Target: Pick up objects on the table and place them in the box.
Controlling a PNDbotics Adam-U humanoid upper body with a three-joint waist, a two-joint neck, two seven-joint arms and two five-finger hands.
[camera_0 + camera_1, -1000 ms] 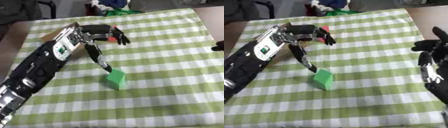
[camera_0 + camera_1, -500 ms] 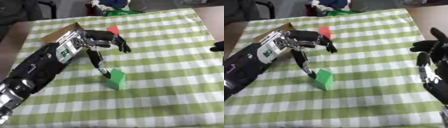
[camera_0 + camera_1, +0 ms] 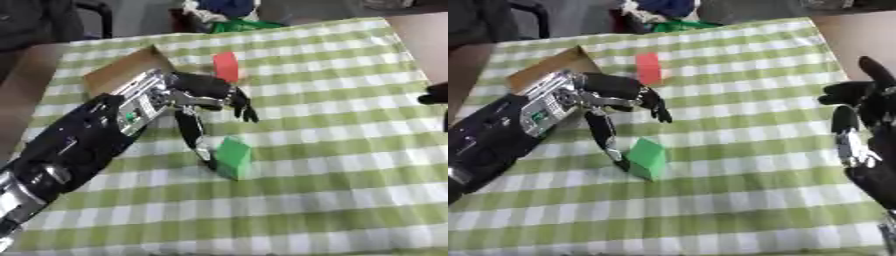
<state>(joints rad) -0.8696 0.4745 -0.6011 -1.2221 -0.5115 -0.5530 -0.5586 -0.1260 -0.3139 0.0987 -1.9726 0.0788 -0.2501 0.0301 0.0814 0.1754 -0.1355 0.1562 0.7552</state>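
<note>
Right hand [image 3: 868,130] idle at the right edge, near side, fingers loosely spread and pointing mostly left, holding nothing. Mid-table on the green checked cloth [image 3: 350,165], green block [image 3: 233,157] sits with the left hand's [image 3: 203,92] thumb reaching down to its left face, other fingers spread above, nothing gripped. Farther back, red block [image 3: 226,66] stands beside the cardboard box [image 3: 122,70], partly behind the left forearm.

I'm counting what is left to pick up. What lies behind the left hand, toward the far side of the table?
Behind the left hand stands a red block on the checked cloth, and the cardboard box at the far left. The arm covers the box's inside, so its contents cannot be seen.
</note>
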